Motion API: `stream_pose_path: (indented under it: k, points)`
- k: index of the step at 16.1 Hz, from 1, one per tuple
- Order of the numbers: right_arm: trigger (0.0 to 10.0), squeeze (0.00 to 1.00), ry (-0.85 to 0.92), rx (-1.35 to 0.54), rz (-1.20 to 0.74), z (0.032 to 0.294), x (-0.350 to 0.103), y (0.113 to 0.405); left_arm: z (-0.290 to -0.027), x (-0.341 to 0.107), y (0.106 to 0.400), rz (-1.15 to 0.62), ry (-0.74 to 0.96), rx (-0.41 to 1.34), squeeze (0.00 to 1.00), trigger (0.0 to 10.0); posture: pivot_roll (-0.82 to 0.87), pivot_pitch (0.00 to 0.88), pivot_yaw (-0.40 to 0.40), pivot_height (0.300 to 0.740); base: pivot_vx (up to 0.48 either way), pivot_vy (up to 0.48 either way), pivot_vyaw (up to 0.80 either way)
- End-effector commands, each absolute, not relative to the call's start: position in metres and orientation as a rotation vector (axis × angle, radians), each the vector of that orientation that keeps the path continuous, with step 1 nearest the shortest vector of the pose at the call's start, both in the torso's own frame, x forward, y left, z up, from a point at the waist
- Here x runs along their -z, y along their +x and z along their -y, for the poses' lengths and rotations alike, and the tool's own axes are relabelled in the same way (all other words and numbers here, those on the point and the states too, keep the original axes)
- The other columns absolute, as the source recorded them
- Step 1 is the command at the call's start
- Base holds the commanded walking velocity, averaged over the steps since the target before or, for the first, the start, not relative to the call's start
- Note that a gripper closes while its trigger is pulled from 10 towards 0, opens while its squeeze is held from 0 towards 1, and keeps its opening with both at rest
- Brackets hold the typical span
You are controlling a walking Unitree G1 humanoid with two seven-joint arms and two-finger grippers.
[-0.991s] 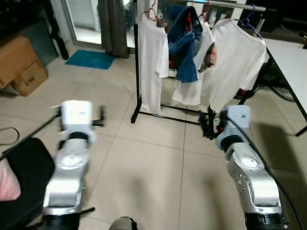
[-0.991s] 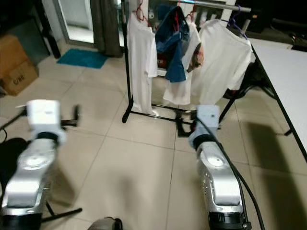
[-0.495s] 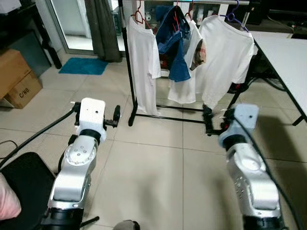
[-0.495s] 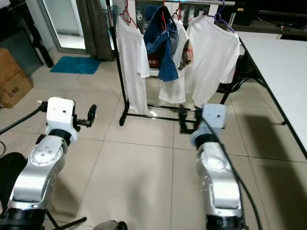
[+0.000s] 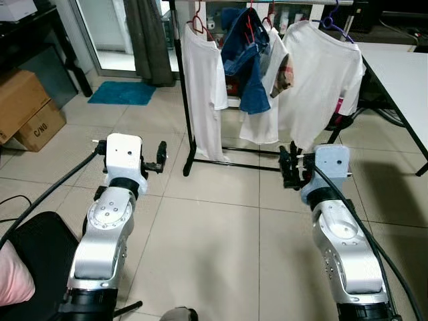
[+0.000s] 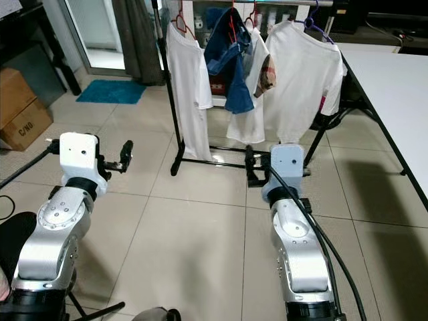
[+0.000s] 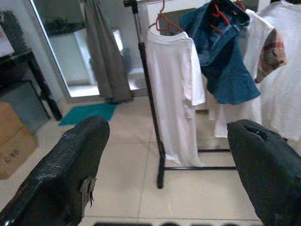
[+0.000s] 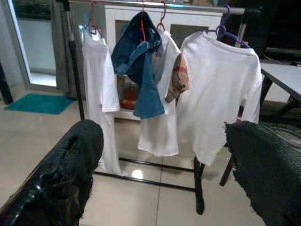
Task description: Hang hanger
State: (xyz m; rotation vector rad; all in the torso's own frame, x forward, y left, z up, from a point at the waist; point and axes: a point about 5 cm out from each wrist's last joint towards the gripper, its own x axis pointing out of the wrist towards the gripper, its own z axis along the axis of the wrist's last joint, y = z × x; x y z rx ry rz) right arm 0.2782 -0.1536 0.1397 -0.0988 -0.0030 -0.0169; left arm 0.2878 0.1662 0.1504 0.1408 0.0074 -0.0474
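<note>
A black clothes rack point(image 5: 189, 100) stands ahead on the tiled floor. On its rail point(image 8: 155, 4) hang a white T-shirt point(image 5: 204, 87) on a red hanger point(image 5: 198, 23), a denim garment point(image 5: 247, 60), a white shirt with a plaid patch point(image 5: 283, 70), and a white T-shirt point(image 5: 324, 80) on a purple hanger point(image 5: 332, 20). My left gripper point(image 7: 169, 125) is held out short of the rack, open and empty. My right gripper point(image 8: 164, 127) is also open and empty, and its fingers point(image 5: 289, 167) point at the rack's base.
Cardboard boxes point(image 5: 27, 107) sit at the far left, with a teal mat point(image 5: 122, 92) by the glass door and a grey curtain point(image 5: 147, 33). A white table point(image 5: 401, 67) borders the right side. At the lower left is a black chair point(image 5: 30, 254).
The camera has swung and steadied, so the whole scene has shifted and sharpened. Both arms stay stretched forward with open fingers. The clothes on the rack hang as before.
</note>
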Motion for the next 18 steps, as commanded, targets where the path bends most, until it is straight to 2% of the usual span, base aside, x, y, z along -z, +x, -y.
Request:
stream_pose_path:
  k: [1,3,4,6,12,15,18]
  points:
    - [10.0,0.0,-0.1,0.013,0.034,0.15,-0.146,0.282,-0.166,-0.15,0.285,-0.003,0.142,0.055,0.0,10.0,-0.03,0.044,0.087,0.74,0.315,0.0,0.8]
    - [10.0,0.0,-0.098,0.053,0.05,0.152,-0.148,0.282,-0.164,-0.144,0.288,-0.021,0.144,0.063,0.0,10.0,-0.05,0.048,0.094,0.74,0.319,0.0,0.77]
    - [10.0,0.0,0.0,0.0,0.009,0.148,-0.145,0.278,-0.163,-0.144,0.289,-0.02,0.138,0.062,0.0,10.0,-0.06,0.048,0.1,0.74,0.315,0.0,0.0]
    - [10.0,0.0,0.021,-0.024,-0.007,0.146,-0.143,0.274,-0.162,-0.145,0.29,-0.013,0.137,0.07,0.0,10.0,-0.07,0.051,0.109,0.74,0.332,0.0,0.0]
    - [10.0,0.0,0.009,0.028,-0.025,0.153,-0.14,0.27,-0.163,-0.149,0.296,0.01,0.125,0.088,0.0,10.0,-0.09,0.068,0.123,0.74,0.389,0.0,0.0]
    - [10.0,0.0,0.069,-0.001,-0.039,0.152,-0.141,0.265,-0.162,-0.145,0.298,0.0,0.126,0.099,0.0,10.0,-0.11,0.069,0.136,0.74,0.386,0.0,0.0]
    - [10.0,0.0,0.02,0.101,-0.039,0.16,-0.14,0.268,-0.157,-0.143,0.296,-0.001,0.119,0.12,0.0,10.0,-0.11,0.064,0.118,0.74,0.38,0.0,0.0]
